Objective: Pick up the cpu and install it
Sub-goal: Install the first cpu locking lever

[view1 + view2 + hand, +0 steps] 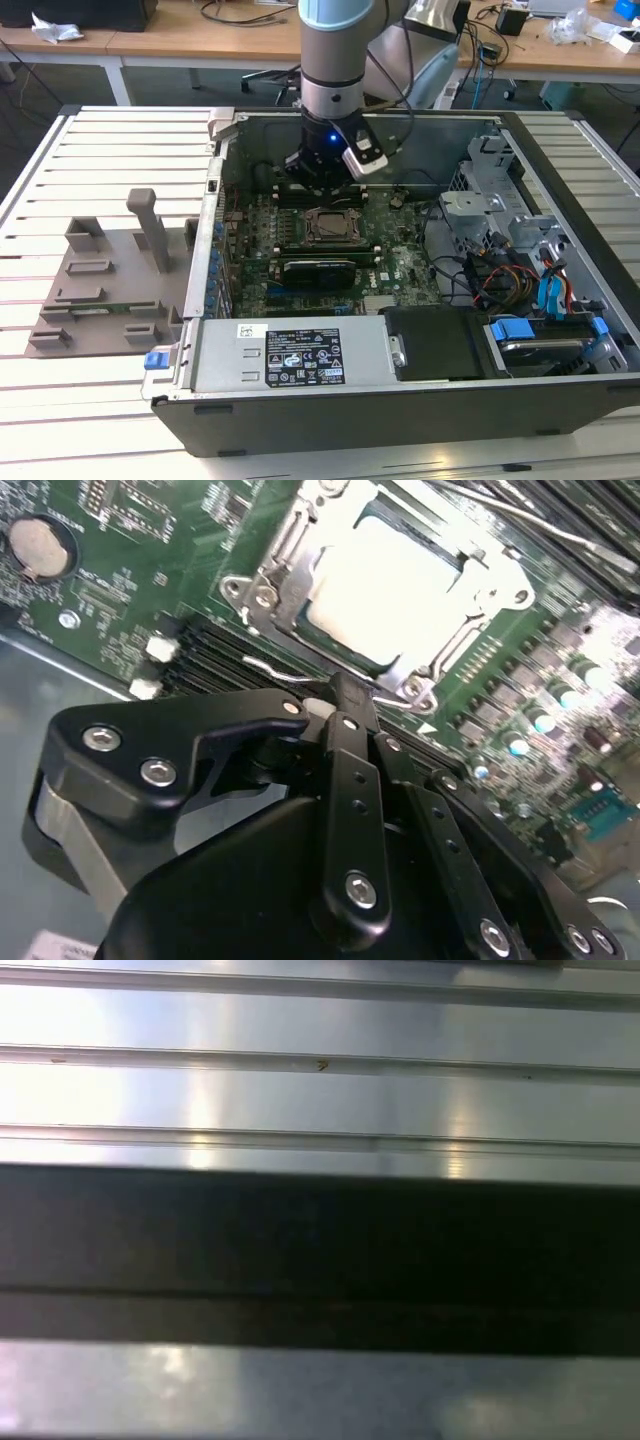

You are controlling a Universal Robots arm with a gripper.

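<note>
The cpu [385, 580] lies flat in the socket frame [262, 588] on the green motherboard [395, 262], its silvery top bright under the light; the exterior view shows the cpu [330, 224] at the board's middle. My gripper [335, 695] hangs just over the socket's edge, beside the bent end of a wire lever [268, 669]. Its black fingers [352, 780] meet at the tips, shut, with nothing visible between them. In the exterior view my gripper [318, 185] sits low inside the open computer case [400, 400], at the far side of the socket.
Memory slots [205, 660] run beside the socket, and a black card [315, 270] lies nearer the camera. A power supply [290, 355], drive cage [480, 215] and cables [510, 280] crowd the case. A grey fixture [110, 290] rests on the ribbed table [320, 1100].
</note>
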